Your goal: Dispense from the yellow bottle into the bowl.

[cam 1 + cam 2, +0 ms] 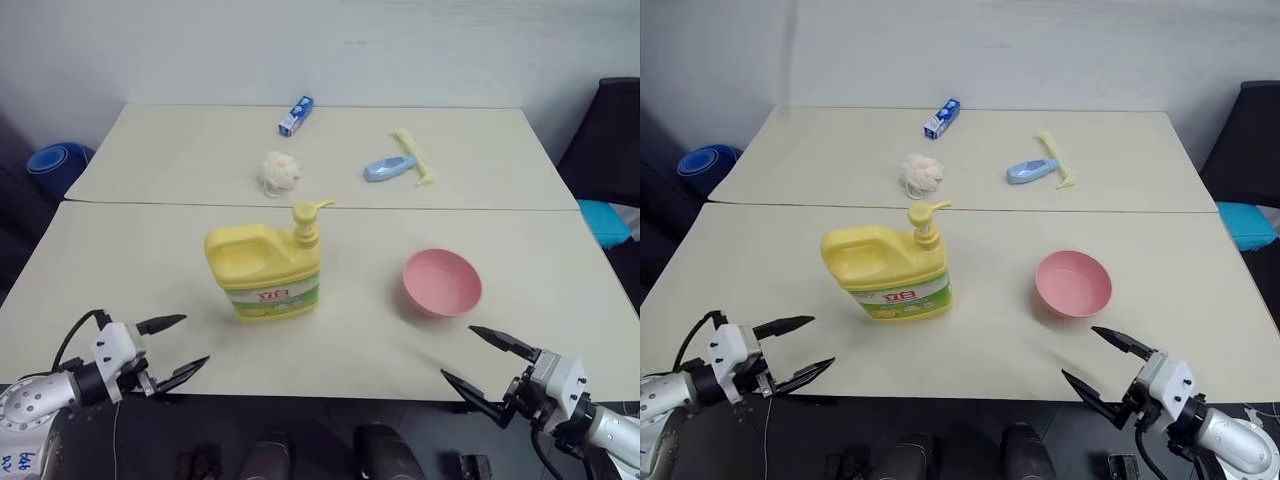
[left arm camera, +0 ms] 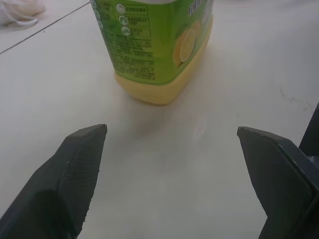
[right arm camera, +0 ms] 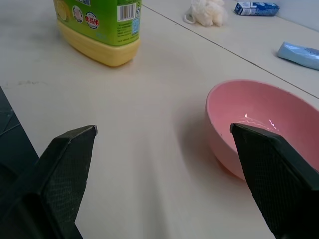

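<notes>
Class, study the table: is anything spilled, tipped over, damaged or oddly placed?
Nothing stands out. The yellow bottle stands upright, the pink bowl sits upright and apart from it, looking empty, and the table around them shows no spill.

Two pale cream rectangular tabletops (image 1: 120,290) stand pushed together, a thin dark seam (image 1: 150,203) running across where the near one meets the far one (image 1: 180,150). Behind them rises a plain off-white wall (image 1: 300,45), evenly lit with soft shadows. A round blue plastic tub (image 1: 57,160) sits low at the left, beside the far tabletop. At the right edge stands a black chair-like shape (image 1: 605,140) with a turquoise cushion (image 1: 607,220) below it
</notes>
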Controlling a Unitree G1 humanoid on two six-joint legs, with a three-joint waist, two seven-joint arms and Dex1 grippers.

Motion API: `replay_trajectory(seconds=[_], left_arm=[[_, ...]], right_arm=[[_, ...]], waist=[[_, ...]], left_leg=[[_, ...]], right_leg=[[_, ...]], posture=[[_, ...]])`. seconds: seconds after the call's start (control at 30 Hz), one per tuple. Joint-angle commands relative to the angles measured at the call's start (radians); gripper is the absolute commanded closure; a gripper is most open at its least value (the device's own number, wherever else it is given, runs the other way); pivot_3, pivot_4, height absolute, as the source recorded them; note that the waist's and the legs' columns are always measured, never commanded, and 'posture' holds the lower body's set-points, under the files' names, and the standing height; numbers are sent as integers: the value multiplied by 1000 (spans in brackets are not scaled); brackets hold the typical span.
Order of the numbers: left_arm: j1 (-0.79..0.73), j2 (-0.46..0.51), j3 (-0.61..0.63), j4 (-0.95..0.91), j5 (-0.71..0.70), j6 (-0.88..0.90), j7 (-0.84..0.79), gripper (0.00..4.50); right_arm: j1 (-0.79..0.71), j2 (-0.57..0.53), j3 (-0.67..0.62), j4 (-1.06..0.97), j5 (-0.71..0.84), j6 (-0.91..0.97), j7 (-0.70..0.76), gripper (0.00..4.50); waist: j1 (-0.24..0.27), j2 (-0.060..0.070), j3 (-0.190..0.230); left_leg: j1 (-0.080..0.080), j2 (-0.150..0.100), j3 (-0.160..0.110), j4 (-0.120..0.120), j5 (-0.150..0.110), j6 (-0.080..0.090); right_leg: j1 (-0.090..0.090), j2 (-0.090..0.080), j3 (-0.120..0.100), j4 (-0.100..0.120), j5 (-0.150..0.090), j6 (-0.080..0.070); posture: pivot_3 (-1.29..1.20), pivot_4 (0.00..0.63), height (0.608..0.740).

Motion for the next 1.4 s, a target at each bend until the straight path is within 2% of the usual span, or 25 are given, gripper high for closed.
replay_trajectory(seconds=[0.03, 0.1, 0.17, 0.23, 0.37, 0.47, 0.6, 0.73, 0.87, 1.0, 1.1, 1.2, 1.4], left_arm=[[-11, 20, 8, -41, -30, 26, -12, 60], [-30, 32, 13, -71, -87, 81, -32, 60], [-67, 90, 15, -155, -252, 252, -102, 60], [-105, 135, 6, -226, -347, 359, -140, 60], [-146, 183, -57, -349, -377, 421, -195, 60], [-207, 149, -99, -373, -376, 432, -175, 60], [-233, 122, -126, -364, -365, 451, -176, 60], [-273, 99, -139, -352, -372, 481, -154, 60], [-305, 76, -158, -354, -358, 491, -138, 60], [-313, 62, -169, -360, -348, 494, -129, 60], [-310, 57, -171, -365, -339, 493, -126, 60], [-312, 55, -166, -367, -335, 492, -119, 0], [-313, 62, -141, -374, -354, 508, -109, 0]], right_arm=[[7, 10, -7, 12, 10, -34, 8, 0], [14, 12, -23, 22, 15, -44, 7, 0], [39, 12, -85, 41, 36, -49, -10, 0], [65, 2, -150, 88, 43, -69, -10, 0], [87, -22, -225, 236, 0, -157, 20, 0], [86, -21, -228, 244, -3, -143, -1, 0], [36, -49, -152, 12, 42, 60, -77, 0], [-101, -108, -45, -125, 19, 329, -181, 0], [-269, -144, 73, -121, -40, 538, -256, 0], [-387, -138, 163, -52, -117, 588, -279, 0], [-444, -125, 219, 4, -148, 625, -281, 0], [-480, -117, 256, 57, -184, 614, -277, 689], [-513, -96, 282, 108, -221, 554, -260, 2776]], waist=[[0, 0, 0], [0, 0, 0], [3, 0, 1], [10, 0, 1], [3, 3, 1], [-9, 6, 2], [-31, 7, 3], [-27, 7, 3], [-12, 6, 4], [2, 6, 4], [1, 6, 4], [0, 6, 4], [0, 6, 4]], left_leg=[[0, 0, 0, 0, 0, 0], [0, 0, 0, 0, 0, 0], [0, 0, 0, 0, 0, 0], [-1, 0, -3, 1, 0, 0], [1, -1, -3, 0, 0, 1], [1, 1, -2, -1, -1, 1], [2, 3, -1, 0, 0, -1], [3, 3, -1, 3, 0, -1], [0, 1, -3, 4, 0, -1], [-5, 1, -3, 2, 0, -2], [-16, 0, -3, 7, 0, -2], [-19, -1, -2, 11, 0, -1], [-18, -2, -2, 15, 2, -1]], right_leg=[[0, 0, 0, 0, 0, 0], [0, 0, 0, 0, 0, 0], [0, 0, 0, 1, 0, 0], [1, -1, -2, 1, 0, 0], [5, -1, -2, -3, 0, 0], [5, 0, -2, -6, 0, 0], [5, 2, -2, -3, 0, 0], [5, 3, -1, 1, 0, -1], [3, 1, -3, 1, 0, -1], [-3, 1, -3, 0, 0, -1], [-14, 1, -4, 3, 0, -1], [-16, 0, -11, 7, 1, 0], [-14, 0, -10, 10, 2, 1]], posture=[[0, 150, 740], [0, 150, 740], [0, 150, 740], [0, 150, 740], [0, 150, 740], [0, 150, 740], [0, 150, 740], [0, 150, 740], [0, 150, 740], [0, 150, 740], [0, 150, 740], [0, 150, 740], [0, 150, 740]])
